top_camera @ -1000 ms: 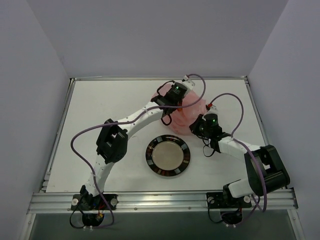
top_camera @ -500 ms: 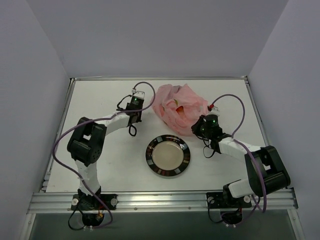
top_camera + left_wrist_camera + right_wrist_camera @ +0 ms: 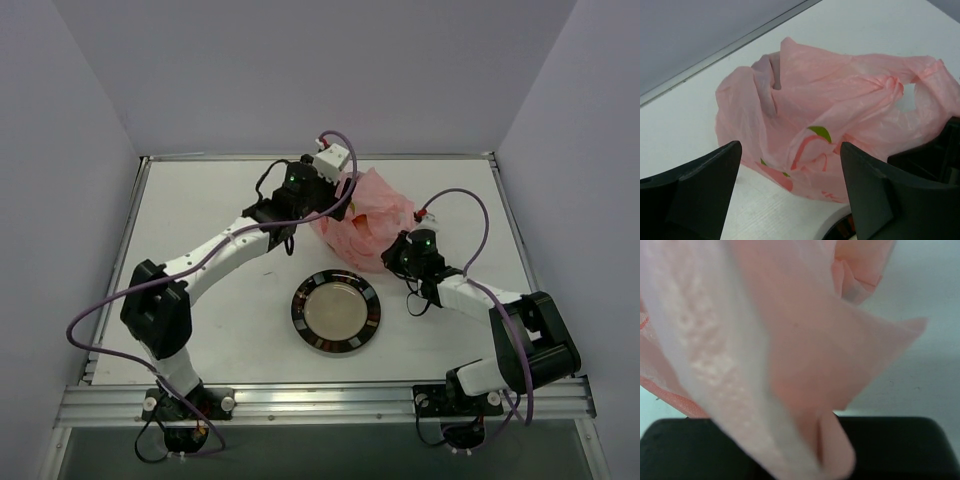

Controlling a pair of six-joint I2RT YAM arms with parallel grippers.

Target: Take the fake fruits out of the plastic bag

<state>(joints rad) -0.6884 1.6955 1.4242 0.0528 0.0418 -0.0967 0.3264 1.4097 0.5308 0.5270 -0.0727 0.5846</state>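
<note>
The pink plastic bag [image 3: 368, 222] lies crumpled at the back of the table, with green and red marks on it [image 3: 830, 115]. The fake fruits are hidden inside it. My left gripper [image 3: 325, 198] hovers at the bag's left edge, open wide [image 3: 789, 150], with the bag ahead of its fingers [image 3: 700, 185] and nothing between them. At the bag's near right edge, my right gripper [image 3: 395, 250] is shut on a fold of the bag's film [image 3: 832, 440]. That film fills the right wrist view.
A round dark-rimmed plate [image 3: 336, 312] sits in front of the bag, between the two arms. Its rim shows at the bottom of the left wrist view [image 3: 842, 231]. The right gripper's black body [image 3: 935, 155] stands at the bag's right side.
My left arm left the bag, swung out to the left, then came back to the bag's left edge. Its jaws went from shut to open. The right arm stayed put.
</note>
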